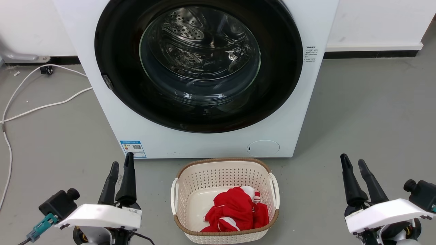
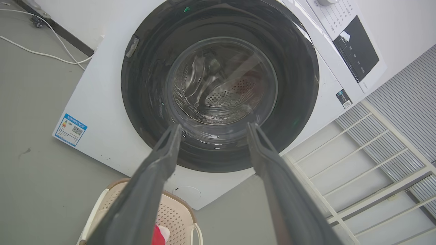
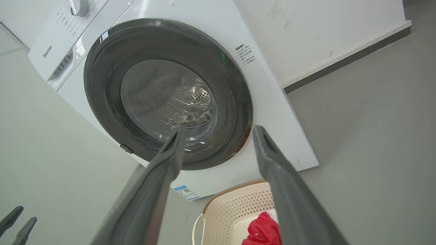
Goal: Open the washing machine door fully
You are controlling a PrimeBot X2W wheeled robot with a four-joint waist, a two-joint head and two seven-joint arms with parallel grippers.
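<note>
The white washing machine (image 1: 102, 102) stands straight ahead, and its round glossy black door (image 1: 115, 61) lies flush against the front, shut, with the steel drum visible through the glass bowl. A small grey latch tab sits on the door's left rim. The door (image 2: 143, 85) also shows in the left wrist view, and the door (image 3: 102, 88) in the right wrist view. My left gripper (image 1: 121, 165) rests low at the lower left, open and empty, well short of the machine. At the lower right my right gripper (image 1: 353, 162) is open and empty too.
A cream perforated basket (image 1: 224, 170) holding red and white cloth stands on the grey floor just before the machine, between my grippers. White cables (image 1: 30, 109) trail over the floor at the left. A white slatted frame (image 2: 357, 163) stands to the right of the machine.
</note>
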